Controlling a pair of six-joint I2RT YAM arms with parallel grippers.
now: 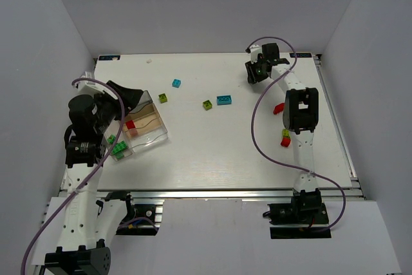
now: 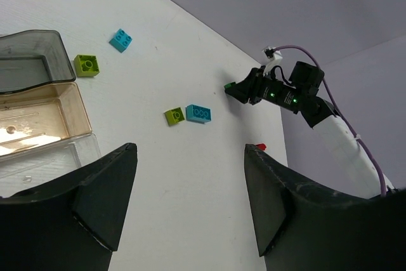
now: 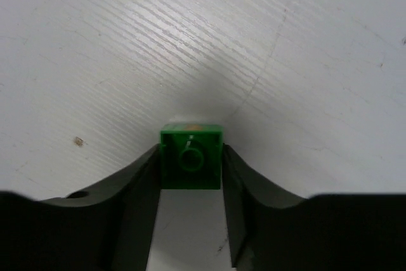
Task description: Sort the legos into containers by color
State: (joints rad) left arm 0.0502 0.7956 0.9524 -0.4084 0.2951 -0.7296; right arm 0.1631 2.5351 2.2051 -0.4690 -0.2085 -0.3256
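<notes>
My right gripper [image 3: 190, 176] is shut on a dark green brick [image 3: 190, 157], held just above the table at the far right [image 1: 253, 76]; it also shows in the left wrist view [image 2: 238, 90]. My left gripper [image 2: 190, 182] is open and empty, above the clear divided tray [image 1: 154, 134] at the left [image 1: 138, 102]. A red brick [image 1: 131, 124] lies in one compartment and green bricks [image 1: 119, 148] sit at the tray's near-left end. Loose on the table are two cyan bricks [image 1: 176, 83] [image 1: 224, 100] and two lime bricks [image 1: 163, 98] [image 1: 207, 104].
A red brick [image 1: 278, 109] and a red-and-lime stack [image 1: 285, 137] lie beside the right arm's forearm [image 1: 301, 111]. The table's back edge runs just behind the right gripper. The tray's brown and grey compartments [image 2: 38, 103] show left in the left wrist view.
</notes>
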